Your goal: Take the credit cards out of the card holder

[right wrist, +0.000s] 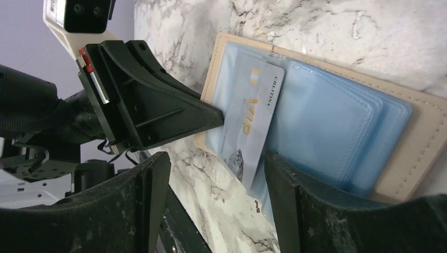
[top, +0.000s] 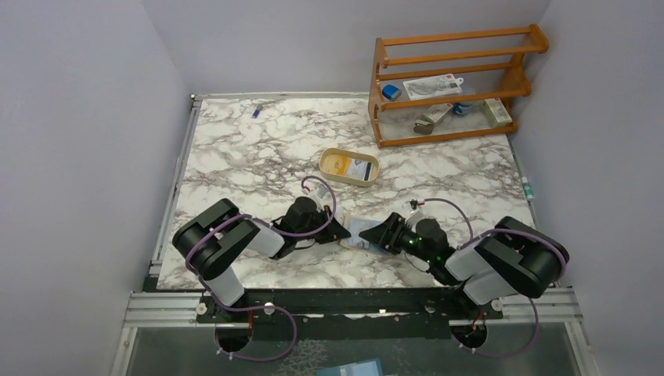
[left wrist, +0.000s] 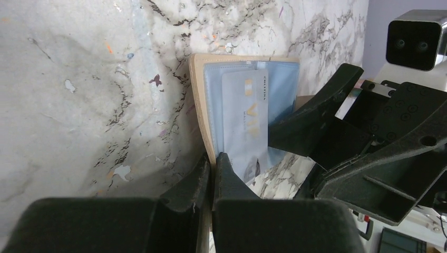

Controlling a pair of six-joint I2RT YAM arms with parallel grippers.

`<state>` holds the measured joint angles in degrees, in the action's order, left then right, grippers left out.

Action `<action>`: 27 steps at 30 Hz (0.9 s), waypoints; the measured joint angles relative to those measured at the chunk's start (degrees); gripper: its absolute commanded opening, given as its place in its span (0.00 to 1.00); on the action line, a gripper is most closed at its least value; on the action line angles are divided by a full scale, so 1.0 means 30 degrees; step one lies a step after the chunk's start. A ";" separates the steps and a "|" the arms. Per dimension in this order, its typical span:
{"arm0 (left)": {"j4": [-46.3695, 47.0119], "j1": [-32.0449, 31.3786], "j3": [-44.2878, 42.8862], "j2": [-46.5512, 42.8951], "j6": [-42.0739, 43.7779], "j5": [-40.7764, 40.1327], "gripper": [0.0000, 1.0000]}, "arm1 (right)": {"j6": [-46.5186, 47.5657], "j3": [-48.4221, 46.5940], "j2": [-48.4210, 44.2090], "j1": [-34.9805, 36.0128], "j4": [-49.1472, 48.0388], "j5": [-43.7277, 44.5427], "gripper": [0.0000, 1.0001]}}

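Note:
The card holder (top: 359,230) lies open on the marble between my two grippers, pale blue pockets facing up. My left gripper (left wrist: 215,161) is shut on its beige edge (left wrist: 196,95) and shows from the other side too (right wrist: 211,117). A bluish-white credit card (right wrist: 252,118) marked VIP sticks partway out of a pocket (left wrist: 245,113). My right gripper (right wrist: 217,174) is open: one finger (right wrist: 282,179) is over the blue pockets (right wrist: 327,121), the other is beyond the card's free end. Nothing sits between its pads.
An oval tan tray (top: 368,180) stands behind the card holder, holding a yellow-orange card (top: 337,163) and a pale card (top: 360,169). A wooden rack (top: 450,82) with small items is at the back right. A small purple object (top: 256,110) lies at the far edge.

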<state>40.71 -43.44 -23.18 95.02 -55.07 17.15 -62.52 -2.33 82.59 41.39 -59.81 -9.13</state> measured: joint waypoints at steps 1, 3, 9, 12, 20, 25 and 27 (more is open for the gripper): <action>0.0109 0.0029 0.0066 0.0000 -0.0015 0.0007 0.00 | 0.0029 -0.0015 0.0408 -0.0044 -0.0517 -0.0226 0.72; 0.0321 0.0087 0.0211 0.0000 -0.0058 0.0036 0.00 | 0.0124 -0.0117 0.1253 -0.0087 -0.1566 -0.0699 0.72; 0.0729 0.0189 0.0452 -0.0007 -0.0117 0.0102 0.00 | 0.0240 -0.0670 0.3395 -0.0153 -0.3687 -0.1872 0.64; 0.0838 0.0189 0.0539 -0.0007 -0.0131 0.0131 0.00 | 0.0219 -0.0670 0.3759 -0.0160 -0.4014 -0.2011 0.55; 0.1020 0.0153 0.0750 -0.0015 -0.0138 0.0503 0.00 | 0.0408 0.0204 0.1705 -0.0044 -0.1268 -0.1974 0.33; 0.1064 0.0153 0.0772 -0.0015 -0.0131 0.0510 0.00 | 0.0896 0.0357 -0.0969 -0.0029 0.1610 -0.1647 0.20; 0.1064 0.0153 0.0772 -0.0015 -0.0131 0.0510 0.00 | 0.1122 0.0357 -0.1545 -0.0029 0.2404 -0.1464 0.18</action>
<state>43.90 -42.98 -20.86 94.98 -55.46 18.68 -59.16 -1.26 77.95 41.30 -52.60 -13.52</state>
